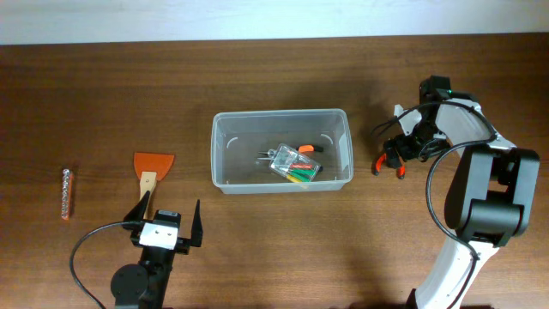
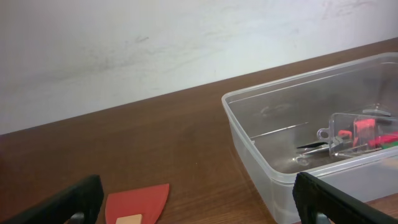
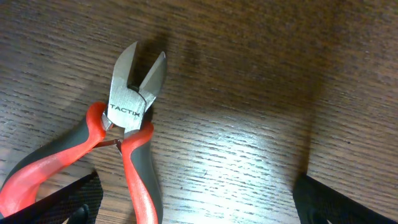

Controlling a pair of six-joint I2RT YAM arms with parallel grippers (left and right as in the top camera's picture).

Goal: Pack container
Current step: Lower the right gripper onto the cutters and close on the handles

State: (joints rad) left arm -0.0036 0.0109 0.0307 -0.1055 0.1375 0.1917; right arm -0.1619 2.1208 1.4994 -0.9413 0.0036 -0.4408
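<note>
container (image 1: 240, 150): clear tub, mid surface (image 1: 103, 94), upright, no lid seen, between the two arms.

already inside, by the look of it: small clear case (image 1: 294, 165) with yellow, green and red bits, lying toward the right half; a tool with orange grips (image 1: 305, 148) just behind the case; a thin metal piece (image 2: 314, 148), tweezers perhaps, beside the case. too small to name for sure.

outside the tub:
- scraper (image 1: 153, 167), orange blade and pale wooden handle, left of the tub, near it.
- side cutters (image 3: 127, 109), red and grey handles, right of the tub, flat on the wood, beak slightly parted.
- short silvery strip with orange ends (image 1: 67, 192), far left, well apart from everything. cannot tell what it is.

left gripper (image 1: 170, 209): spread wide, nothing in it, held well up by the scraper's handle end.

right gripper (image 3: 199, 199): spread wide, empty, above the cutters; cutters lie off toward one finger, not centred in the gap.

judgement: about half packed. three items in, three to go. neither arm has a load now.
</note>
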